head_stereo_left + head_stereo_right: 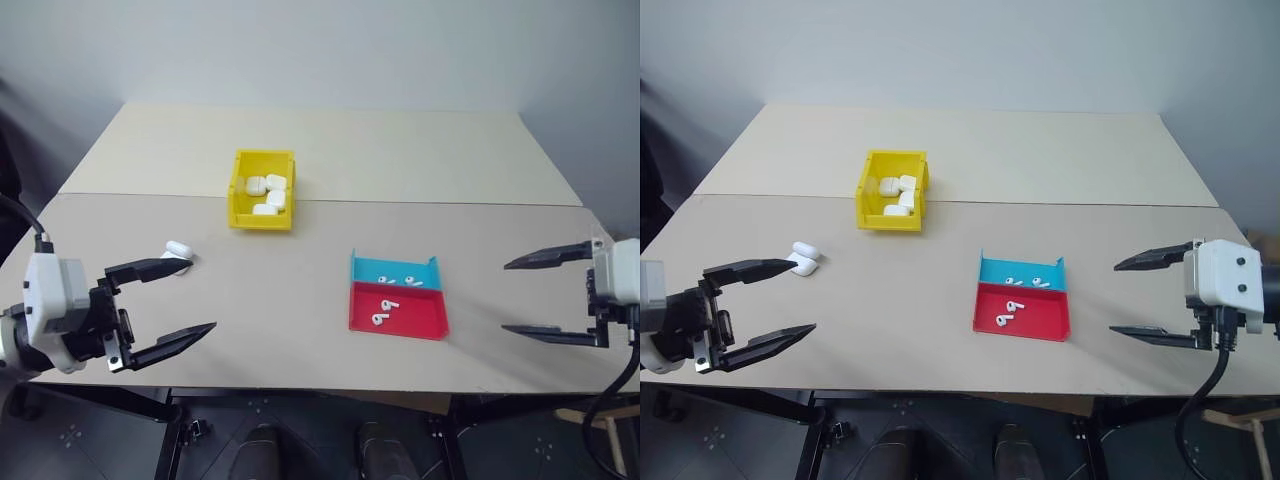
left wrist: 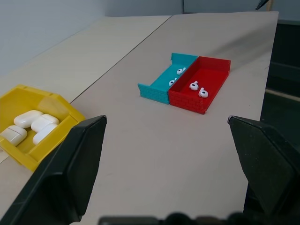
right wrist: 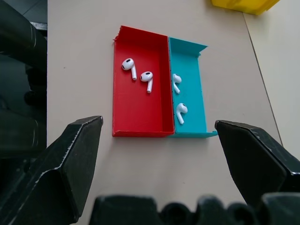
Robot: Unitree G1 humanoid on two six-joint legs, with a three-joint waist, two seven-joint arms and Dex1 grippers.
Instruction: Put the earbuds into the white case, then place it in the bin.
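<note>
Beige surface (image 1: 330,150), two panels joined by a seam across the middle.

Bin (image 1: 262,189), yellow, standing on the seam left of centre, holding several white cases (image 1: 268,194) piled together.

Open case (image 1: 177,253), lid up, lying on the surface toward the left edge, well apart from the bin and nearer than it. Just beyond the upper finger of the left gripper (image 1: 172,300) in the head views; whether touching cannot be told.

Red tray (image 1: 397,309) and blue tray (image 1: 394,271) set side by side, walls touching, right of centre and nearer than the bin. Blue one on the far side, red one on the near side.

Earbuds: two in the red tray (image 3: 137,74), lying close together with stems roughly parallel; two more in the blue tray (image 3: 178,97), one behind the other along its length. All four loose, none in the case.

Left gripper at the near left, over the surface edge, fingers wide apart, nothing between them.

Right gripper (image 1: 545,295) at the near right, fingers likewise spread wide, empty, well apart from the trays and aimed toward them in its wrist view.
</note>
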